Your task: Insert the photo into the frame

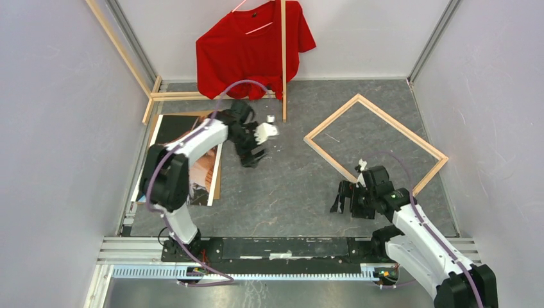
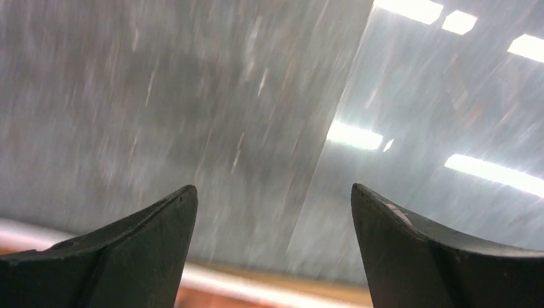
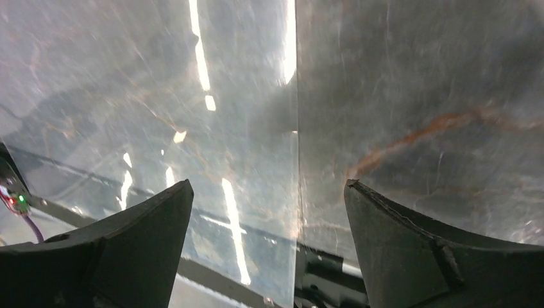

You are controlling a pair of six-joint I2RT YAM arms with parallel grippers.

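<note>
The photo (image 1: 204, 172), a print in dark, orange and tan tones, lies flat at the table's left side, partly hidden under my left arm. The frame (image 1: 402, 126), thin pale wood, lies flat at the right, turned like a diamond, with bare table inside it. My left gripper (image 1: 254, 155) hangs open over the grey table just right of the photo, holding nothing; its wrist view is blurred and shows its fingertips (image 2: 173, 212) wide apart. My right gripper (image 1: 346, 199) is open and empty, low over the table near the frame's lower left edge.
A red T-shirt (image 1: 253, 54) hangs on a wooden clothes rack (image 1: 283, 64) at the back. A brown cardboard sheet (image 1: 218, 186) shows beside the photo. A glossy clear sheet (image 3: 212, 115) reflecting lights lies under the right gripper. Walls close in on both sides.
</note>
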